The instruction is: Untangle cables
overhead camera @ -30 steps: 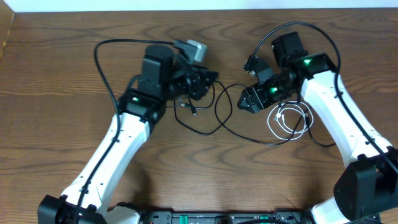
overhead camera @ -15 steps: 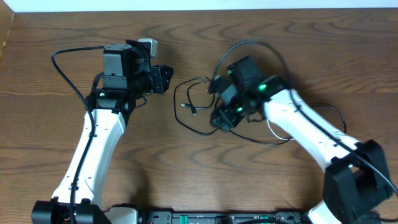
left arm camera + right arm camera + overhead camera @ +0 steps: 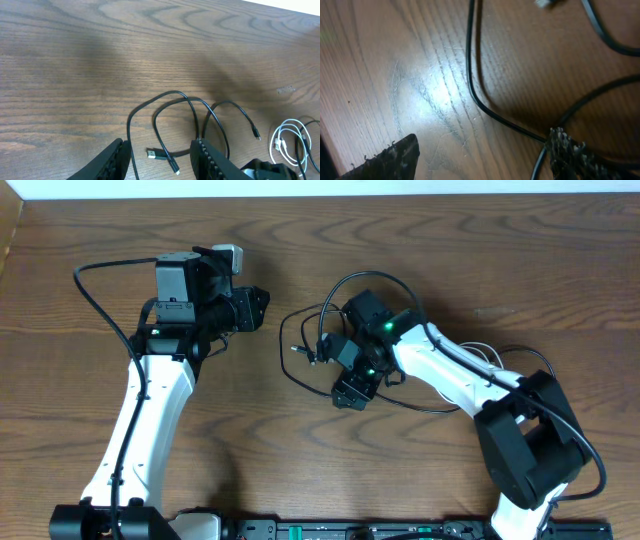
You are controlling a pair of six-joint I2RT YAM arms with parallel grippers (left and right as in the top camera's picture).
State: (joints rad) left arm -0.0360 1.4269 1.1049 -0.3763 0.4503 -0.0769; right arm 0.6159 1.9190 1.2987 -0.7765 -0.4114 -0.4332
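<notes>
A black cable [image 3: 172,92], judged light and limp, was best taken near its plug [image 3: 152,153]; the left gripper [image 3: 157,145] and right gripper [image 3: 484,135] were seen wide open, empty.

Two black cables [image 3: 469,50], one white cable [image 3: 280,137] — seemingly a single coil — one left gripper [image 3: 258,308], one right gripper [image 3: 350,393], one table [image 3: 400,480]

Layout on the table [image 3: 80,430]. The left pincer [image 3: 255,308] stands to the left of the spread cables [image 3: 300,375], apart from them. These cables' loops lie between the two pincers, and one plug end [image 3: 152,154] rests just ahead of the left pincer [image 3: 160,161]. The right pincer [image 3: 350,390] is over the right side of the loops, and a strand [image 3: 470,75] crosses the table beneath it, between its fingers [image 3: 390,157]. The coiled cable [image 3: 490,358] lies to the right of the right pincer, partly under that arm and well apart from the left pincer.
</notes>
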